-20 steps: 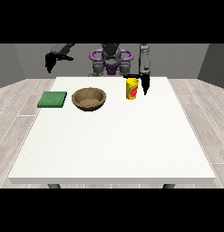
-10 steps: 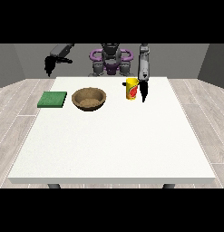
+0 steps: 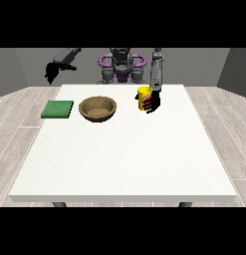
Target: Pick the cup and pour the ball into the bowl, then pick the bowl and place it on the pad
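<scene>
While my reach closes on the cup, nothing is lifted yet.
On the white bench [image 3: 122, 159], bowl [image 3: 98, 108] and green pad [image 3: 58, 109] sit unmoved; the hand at the view's right [image 3: 154, 103] has come down against the yellow cup [image 3: 143, 97], finger state indiscernible; the hand at the view's left [image 3: 51, 72] hangs raised, likewise unclear.

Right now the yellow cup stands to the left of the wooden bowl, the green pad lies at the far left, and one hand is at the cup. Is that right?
Not quite. In the front view the yellow cup stands to the right of the wooden bowl, not the left. The rest holds: the green pad lies at the far left, and the hand at the view's right is at the cup.
</scene>
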You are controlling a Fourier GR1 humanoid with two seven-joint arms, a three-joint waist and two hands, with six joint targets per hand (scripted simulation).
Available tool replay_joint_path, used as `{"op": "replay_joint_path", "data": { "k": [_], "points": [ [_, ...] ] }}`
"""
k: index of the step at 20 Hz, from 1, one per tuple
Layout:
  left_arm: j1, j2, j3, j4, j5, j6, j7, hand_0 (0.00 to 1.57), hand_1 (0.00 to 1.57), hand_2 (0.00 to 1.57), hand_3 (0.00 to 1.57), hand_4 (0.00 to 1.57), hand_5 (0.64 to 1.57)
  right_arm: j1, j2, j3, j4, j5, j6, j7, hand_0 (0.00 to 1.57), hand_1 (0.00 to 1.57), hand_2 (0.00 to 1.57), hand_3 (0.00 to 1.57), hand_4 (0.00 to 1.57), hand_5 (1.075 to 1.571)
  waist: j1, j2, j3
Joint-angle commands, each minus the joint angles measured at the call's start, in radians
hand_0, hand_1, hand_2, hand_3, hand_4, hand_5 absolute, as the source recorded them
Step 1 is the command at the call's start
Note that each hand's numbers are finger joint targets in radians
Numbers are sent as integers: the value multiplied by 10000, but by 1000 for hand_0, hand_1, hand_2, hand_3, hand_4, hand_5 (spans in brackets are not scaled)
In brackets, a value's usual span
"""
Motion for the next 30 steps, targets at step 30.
{"op": "replay_joint_path", "data": {
  "k": [30],
  "points": [
    [-3657, 2161, -4088, -433, -7777, 2226, 10477, 1501, 1501, 1571, 1571, 1508, 1244, -350, -998, -814, 3327, -261, 860, 292, 0, 0, 0, 0, 0, 1570, 586, -2779, -221]
  ]
}}
